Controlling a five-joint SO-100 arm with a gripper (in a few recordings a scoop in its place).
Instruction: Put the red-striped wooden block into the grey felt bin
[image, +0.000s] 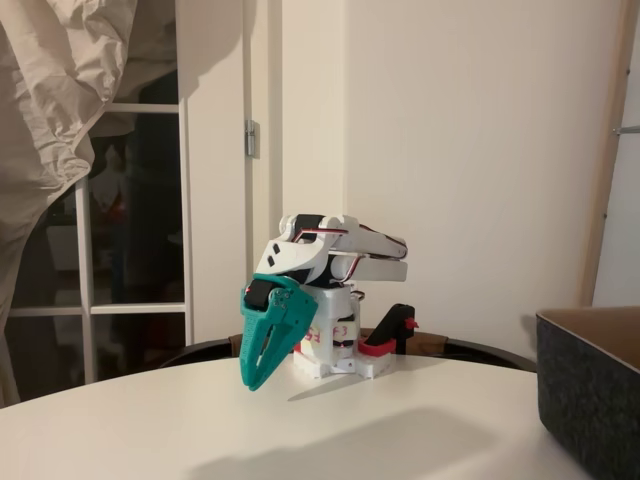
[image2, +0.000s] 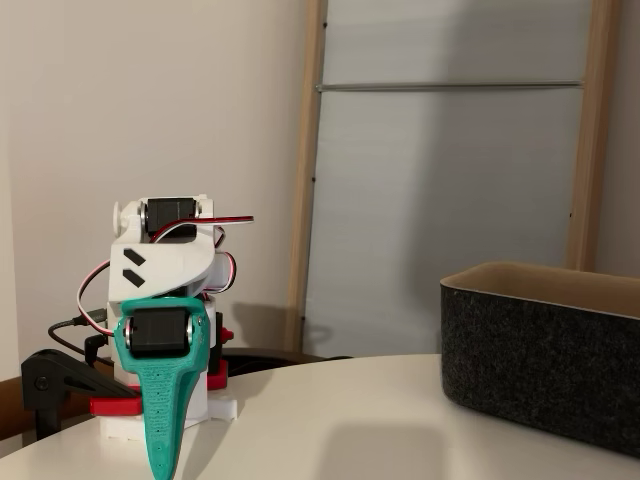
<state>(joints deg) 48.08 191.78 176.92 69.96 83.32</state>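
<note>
Both fixed views show the arm folded low over its base, with the teal gripper (image: 262, 345) pointing down at the white table (image: 400, 430). Its fingers lie together, a thin slit between them, and nothing is held. In a fixed view the tip (image2: 162, 462) hangs just above the table edge.

The red-striped wooden block cannot be found in either picture, so its place is unknown. The arm, as I judge it, is at rest and not reaching for it. To do that well, the arm would have to lift and unfold first, spread the fingers before coming down, and close across the block's narrow sides so that it sits flat in the grasp.

Nearer the cameras, on the right, stands the grey felt bin (image: 590, 385). Its dark walls are straight and its inner face (image2: 560, 282) is tan. Both views look at it from too low to show what lies inside.

Behind the arm a red-and-black clamp (image: 392, 335) grips the table's far edge at the base.
</note>
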